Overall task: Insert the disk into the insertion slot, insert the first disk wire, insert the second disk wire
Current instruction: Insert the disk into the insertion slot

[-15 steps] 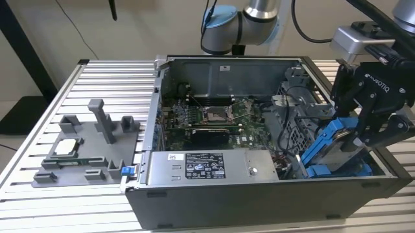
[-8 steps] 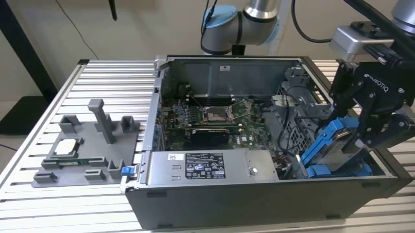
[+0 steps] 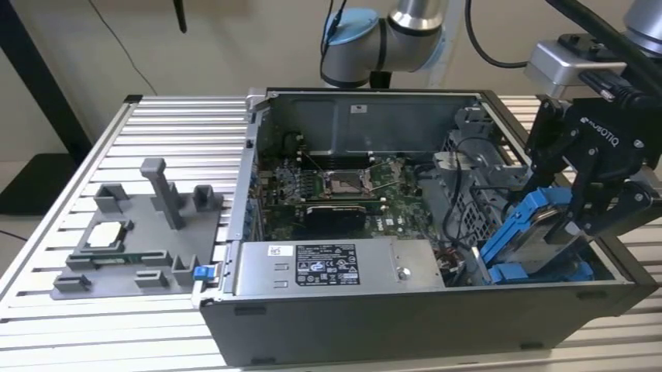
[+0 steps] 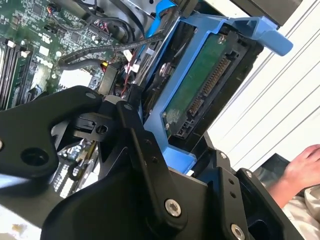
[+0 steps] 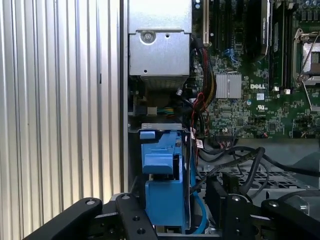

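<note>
Pincer (image 3: 579, 225) sits at the exterior view's right, its black fingers closed on the disk (image 3: 532, 232). The disk is tilted, its lower end down among the blue rails of the insertion slot (image 3: 559, 273) in the open computer case (image 3: 414, 325). From that view's left come a grey fixture (image 3: 135, 232) bearing a square chip (image 3: 105, 235), then the motherboard (image 3: 342, 186) and a grey metal box (image 3: 331, 267). The second wrist view adds the disk's green circuit board (image 4: 200, 85) and a person's hand (image 4: 305, 165). The first wrist view shows the blue carrier (image 5: 162, 180) edge-on between the fingers (image 5: 132, 215).
</note>
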